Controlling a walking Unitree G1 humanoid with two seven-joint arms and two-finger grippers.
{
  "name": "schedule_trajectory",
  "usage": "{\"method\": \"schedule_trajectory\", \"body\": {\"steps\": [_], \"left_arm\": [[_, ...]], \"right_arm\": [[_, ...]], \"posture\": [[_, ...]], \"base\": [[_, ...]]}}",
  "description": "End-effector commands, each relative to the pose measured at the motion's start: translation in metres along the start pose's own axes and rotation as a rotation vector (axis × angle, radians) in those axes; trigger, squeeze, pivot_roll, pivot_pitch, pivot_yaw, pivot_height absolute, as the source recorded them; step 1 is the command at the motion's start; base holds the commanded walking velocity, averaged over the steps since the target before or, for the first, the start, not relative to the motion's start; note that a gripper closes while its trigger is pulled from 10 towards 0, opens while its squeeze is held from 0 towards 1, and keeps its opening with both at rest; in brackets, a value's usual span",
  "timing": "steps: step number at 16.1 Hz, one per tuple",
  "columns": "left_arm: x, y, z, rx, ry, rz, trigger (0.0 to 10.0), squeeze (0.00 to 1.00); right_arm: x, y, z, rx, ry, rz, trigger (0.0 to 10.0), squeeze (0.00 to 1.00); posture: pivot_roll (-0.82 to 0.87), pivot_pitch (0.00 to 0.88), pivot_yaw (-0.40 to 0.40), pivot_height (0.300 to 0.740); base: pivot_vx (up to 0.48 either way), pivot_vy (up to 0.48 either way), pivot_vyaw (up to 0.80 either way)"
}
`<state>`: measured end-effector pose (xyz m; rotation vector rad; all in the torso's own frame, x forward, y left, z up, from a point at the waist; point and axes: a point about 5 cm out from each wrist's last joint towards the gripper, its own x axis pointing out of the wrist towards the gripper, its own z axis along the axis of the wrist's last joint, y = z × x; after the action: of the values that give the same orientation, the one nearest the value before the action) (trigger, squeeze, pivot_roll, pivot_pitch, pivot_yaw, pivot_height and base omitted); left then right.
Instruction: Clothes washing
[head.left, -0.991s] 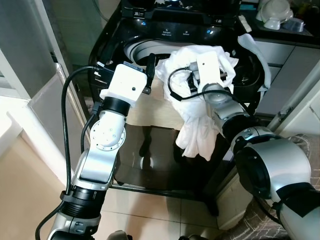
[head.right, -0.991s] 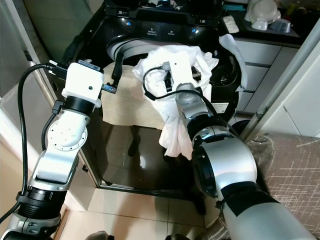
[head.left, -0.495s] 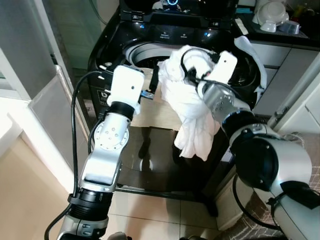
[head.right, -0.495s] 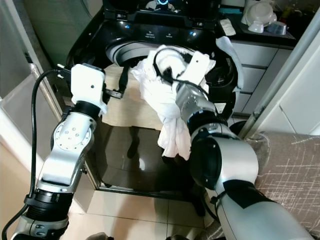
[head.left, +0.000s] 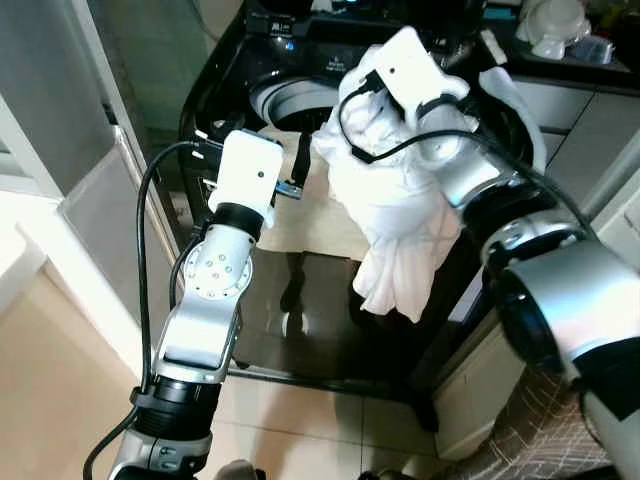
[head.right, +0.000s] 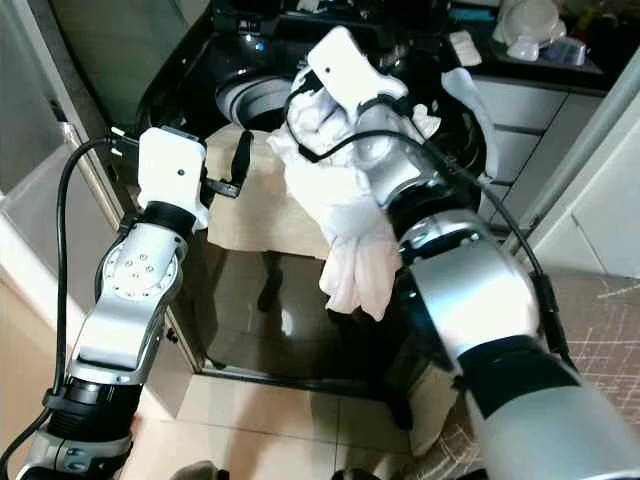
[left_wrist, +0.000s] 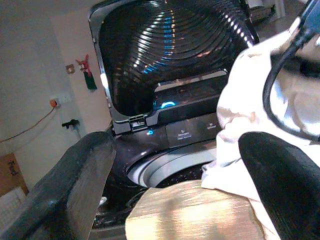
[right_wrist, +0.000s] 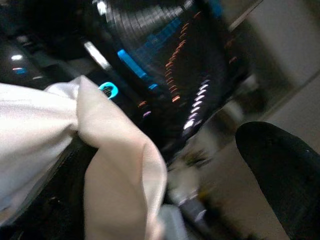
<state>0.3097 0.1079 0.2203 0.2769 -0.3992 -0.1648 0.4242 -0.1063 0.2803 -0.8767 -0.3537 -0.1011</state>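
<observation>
White garment (head.left: 400, 215) (under raised right arm (head.left: 470, 180))

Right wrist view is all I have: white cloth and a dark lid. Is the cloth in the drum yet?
Observer: No. The white cloth is bunched on the right arm, and its tail hangs down outside the washer's front.
Operator: Is the drum open?
Observer: Yes. The lid stands raised and the drum shows behind the bundle.
Operator: Where is the left gripper?
Observer: The left gripper is open at the front left rim, over a beige wooden board lying on the washer's front edge.
</observation>
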Motion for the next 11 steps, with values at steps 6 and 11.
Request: {"method": "schedule_trajectory", "body": {"steps": [6, 11], "left_arm": [[0.001, -0.002, 0.002, 0.073, -0.015, -0.006, 10.0, 0.00], [0.002, 0.006, 0.023, 0.093, -0.151, 0.043, 10.0, 0.00]], "right_arm": [[-0.002, -0.031, 0.015, -0.514, -0.370, -0.337, 10.0, 0.00], [0.003, -0.044, -0.004, 0.120, -0.101, -0.275, 10.0, 0.00]], "posture": [[0.09, 0.000, -0.034, 0.740], [0.10, 0.000, -0.032, 0.740]], "base": [[0.000, 0.000, 0.00], [0.000, 0.000, 0.00]]}}
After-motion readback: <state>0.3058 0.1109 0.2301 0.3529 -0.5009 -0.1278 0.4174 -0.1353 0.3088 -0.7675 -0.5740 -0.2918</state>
